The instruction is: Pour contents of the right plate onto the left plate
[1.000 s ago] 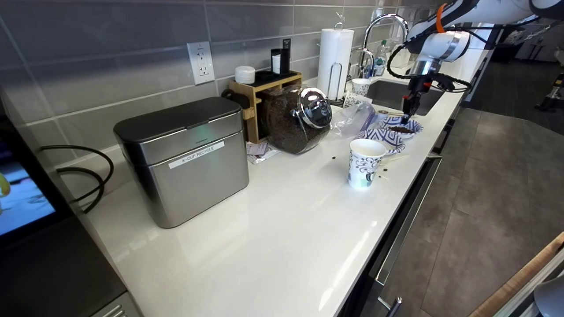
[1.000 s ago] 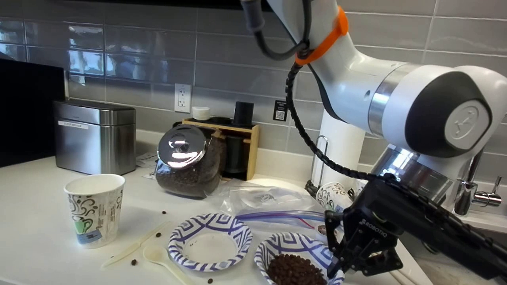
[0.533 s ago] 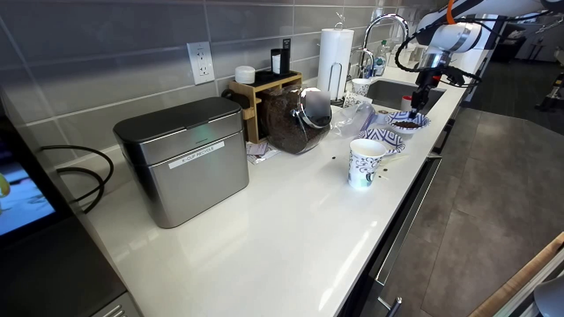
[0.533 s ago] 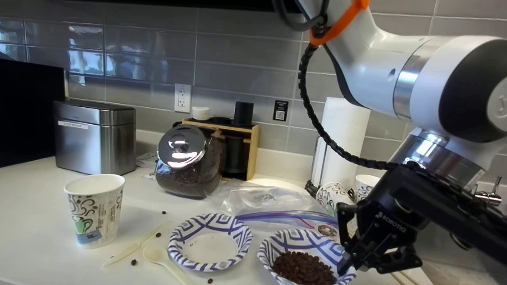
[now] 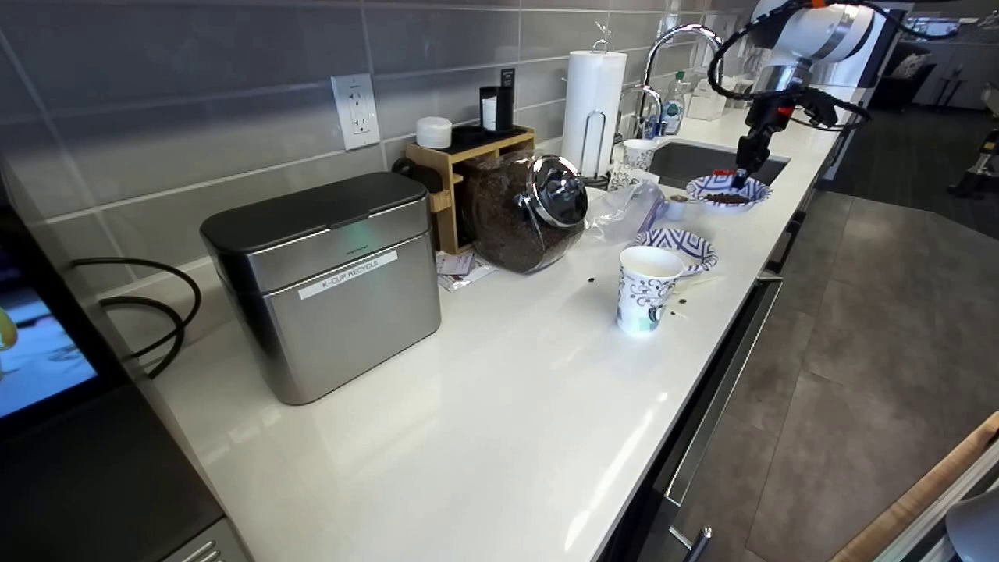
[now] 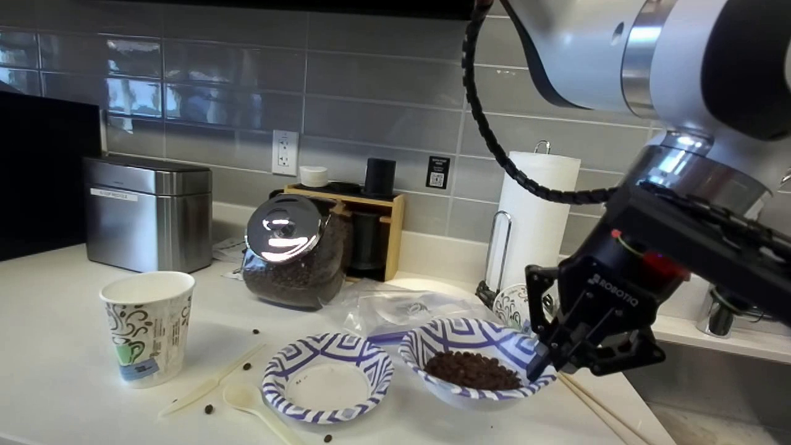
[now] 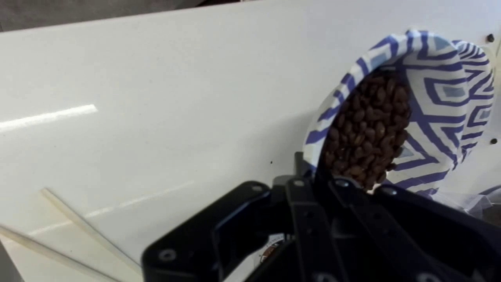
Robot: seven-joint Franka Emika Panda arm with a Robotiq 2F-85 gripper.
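Observation:
The right plate, a blue-and-white patterned bowl (image 6: 457,332), holds dark coffee beans (image 6: 473,371). It also shows in an exterior view (image 5: 706,186) and in the wrist view (image 7: 438,84). My gripper (image 6: 539,366) is shut on its rim, on the side away from the left plate; the wrist view shows the rim between the fingertips (image 7: 309,168). The bowl is held a little above the counter, nearly level. The left plate (image 6: 327,386), a similar patterned dish with a bare white bottom, rests on the counter beside it, also in the wrist view (image 7: 477,84).
A paper cup (image 6: 148,337), a spoon (image 6: 247,398), a knife (image 6: 210,383) and loose beans lie near the left plate. A plastic bag (image 6: 408,312) and a bean jar (image 6: 296,259) are behind. Chopsticks (image 6: 596,405) lie by the bowl. A sink (image 5: 683,165) is beyond.
My gripper has carried the bowl of beans upward and farther from the left plate, toward the sink end. More of the bowl's underside now shows. The left plate has not moved.

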